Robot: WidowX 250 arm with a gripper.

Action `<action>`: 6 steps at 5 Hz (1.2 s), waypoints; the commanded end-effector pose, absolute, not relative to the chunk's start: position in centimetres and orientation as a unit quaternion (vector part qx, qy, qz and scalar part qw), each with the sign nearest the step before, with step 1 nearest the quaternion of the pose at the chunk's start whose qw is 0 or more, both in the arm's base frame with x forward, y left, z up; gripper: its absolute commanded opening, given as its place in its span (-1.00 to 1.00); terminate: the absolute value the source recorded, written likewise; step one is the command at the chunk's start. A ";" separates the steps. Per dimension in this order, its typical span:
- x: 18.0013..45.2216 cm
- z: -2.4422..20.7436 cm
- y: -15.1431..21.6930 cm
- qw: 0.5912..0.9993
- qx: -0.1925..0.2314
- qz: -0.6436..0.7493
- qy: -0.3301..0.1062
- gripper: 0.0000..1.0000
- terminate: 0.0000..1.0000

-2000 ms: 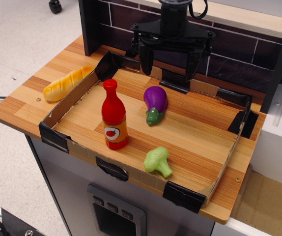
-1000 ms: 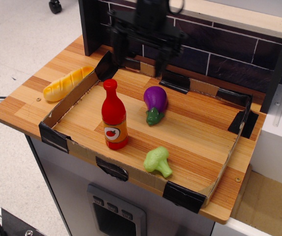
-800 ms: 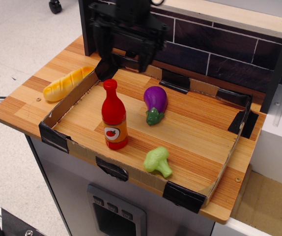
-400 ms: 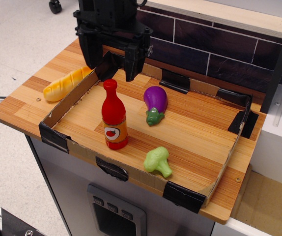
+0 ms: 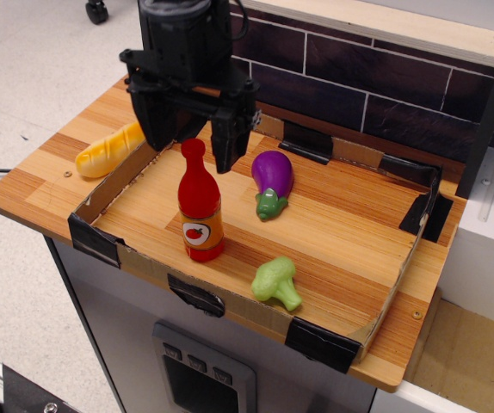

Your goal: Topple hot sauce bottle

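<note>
We see the hot sauce bottle [image 5: 200,206] standing upright on the wooden tabletop [image 5: 333,219], in the left part of a shallow cardboard tray [image 5: 101,202] whose corners are bound with black tape. Its label faces the near side.

The hand [image 5: 191,142] hangs above and just behind the bottle cap, its two black fingers [image 5: 224,144] spread wide, one to each side of the neck as viewed from here. Neither finger touches the bottle. Nothing is held.

Surrounding items:
- A purple toy eggplant [image 5: 272,180] lies to the right of the bottle, near it but apart, stem end toward the near side.
- A green toy broccoli [image 5: 276,281] lies near the front tray wall, to the right of the bottle and apart from it.
- A yellow toy bread loaf [image 5: 108,150] lies outside the tray, against its left wall, partly hidden by the hand.

The front tray wall stands close beside the bottle. The tray floor between the bottle and the eggplant is bare wood. A dark brick-pattern backsplash [image 5: 376,82] rises at the far edge.
</note>
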State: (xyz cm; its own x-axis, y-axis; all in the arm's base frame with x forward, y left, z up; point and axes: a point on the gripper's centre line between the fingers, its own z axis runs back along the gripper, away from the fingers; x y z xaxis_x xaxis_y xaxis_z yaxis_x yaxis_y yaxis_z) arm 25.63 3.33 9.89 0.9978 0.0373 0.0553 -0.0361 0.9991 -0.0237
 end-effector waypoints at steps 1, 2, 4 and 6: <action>26.1 9.9 3.1 0.998 -0.013 0.011 -0.064 -1.00 -1.00; 26.6 9.9 3.0 0.998 -0.017 0.018 -0.064 -1.00 -1.00; 26.7 10.3 3.3 0.998 -0.010 0.058 -0.032 -1.00 -1.00; 27.2 11.2 5.0 0.984 0.031 0.158 0.073 -1.00 -1.00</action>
